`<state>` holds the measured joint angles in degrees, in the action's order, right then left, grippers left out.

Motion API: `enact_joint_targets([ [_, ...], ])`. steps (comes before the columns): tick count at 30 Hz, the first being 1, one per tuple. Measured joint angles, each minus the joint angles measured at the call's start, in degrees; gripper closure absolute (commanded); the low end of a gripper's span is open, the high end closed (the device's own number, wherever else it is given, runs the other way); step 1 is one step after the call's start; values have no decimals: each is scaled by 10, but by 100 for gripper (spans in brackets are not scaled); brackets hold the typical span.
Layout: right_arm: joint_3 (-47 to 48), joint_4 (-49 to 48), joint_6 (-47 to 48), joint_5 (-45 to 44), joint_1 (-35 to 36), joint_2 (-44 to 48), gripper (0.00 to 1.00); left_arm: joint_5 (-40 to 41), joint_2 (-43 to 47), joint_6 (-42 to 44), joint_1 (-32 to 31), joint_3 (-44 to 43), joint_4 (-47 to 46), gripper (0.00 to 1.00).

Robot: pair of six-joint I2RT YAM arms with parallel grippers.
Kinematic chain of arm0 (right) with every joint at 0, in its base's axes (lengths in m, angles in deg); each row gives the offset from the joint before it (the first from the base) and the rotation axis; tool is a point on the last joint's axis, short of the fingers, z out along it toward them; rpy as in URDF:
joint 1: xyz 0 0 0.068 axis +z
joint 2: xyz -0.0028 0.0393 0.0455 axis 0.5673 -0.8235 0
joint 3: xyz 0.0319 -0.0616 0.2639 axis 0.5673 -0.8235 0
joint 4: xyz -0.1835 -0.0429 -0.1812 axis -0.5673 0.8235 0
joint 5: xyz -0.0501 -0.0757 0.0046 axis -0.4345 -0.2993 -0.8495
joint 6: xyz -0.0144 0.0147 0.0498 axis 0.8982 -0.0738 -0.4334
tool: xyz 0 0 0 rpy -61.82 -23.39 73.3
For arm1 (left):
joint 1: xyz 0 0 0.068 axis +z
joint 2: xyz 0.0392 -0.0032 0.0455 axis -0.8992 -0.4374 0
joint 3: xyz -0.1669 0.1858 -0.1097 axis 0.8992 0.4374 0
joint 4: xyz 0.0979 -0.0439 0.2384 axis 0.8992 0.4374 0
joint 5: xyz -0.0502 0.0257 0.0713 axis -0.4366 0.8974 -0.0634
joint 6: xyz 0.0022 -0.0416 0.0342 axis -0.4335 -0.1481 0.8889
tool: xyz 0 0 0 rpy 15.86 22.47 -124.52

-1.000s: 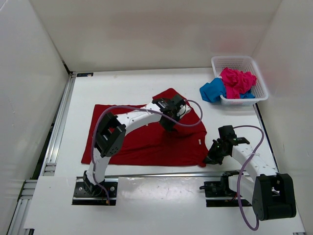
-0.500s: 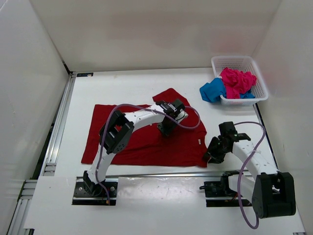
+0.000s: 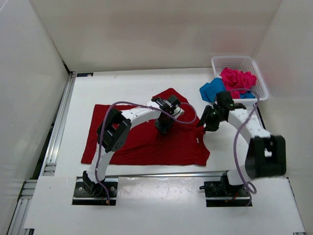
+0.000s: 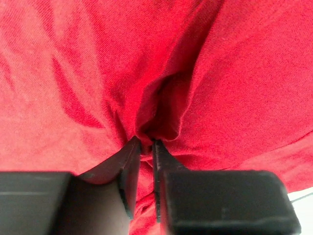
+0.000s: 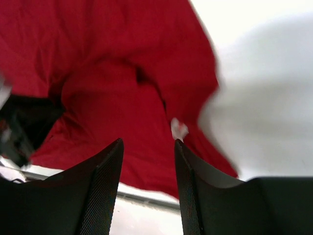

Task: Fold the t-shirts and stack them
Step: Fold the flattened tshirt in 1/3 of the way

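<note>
Right gripper (image 3: 207, 119) has swung up to the dark red t-shirt (image 3: 142, 147)'s right edge, jaws wide and empty. Left gripper (image 4: 146, 145)'s narrow jaws pinch its middle, likely for folding.

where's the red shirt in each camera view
Top external: red shirt spread mid-table, in front of the arm bases.
Left wrist: it fills nearly the whole frame, a fold pinched in the left gripper.
Right wrist: it covers the upper left, beyond the open right gripper.
Shared landmark: the shirt's white tag, seen in the top and right wrist views, not in the left wrist view.
</note>
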<state>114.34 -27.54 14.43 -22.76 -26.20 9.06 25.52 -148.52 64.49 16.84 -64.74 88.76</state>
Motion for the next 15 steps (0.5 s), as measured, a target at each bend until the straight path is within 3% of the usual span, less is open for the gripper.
enact_joint_targets([
  [6,37,-38,10,56,1,-140,50,-11,0,0,1,0,2,68],
  [15,72,-62,15,86,15,-201,50,-21,0,0,11,0,4,68],
])
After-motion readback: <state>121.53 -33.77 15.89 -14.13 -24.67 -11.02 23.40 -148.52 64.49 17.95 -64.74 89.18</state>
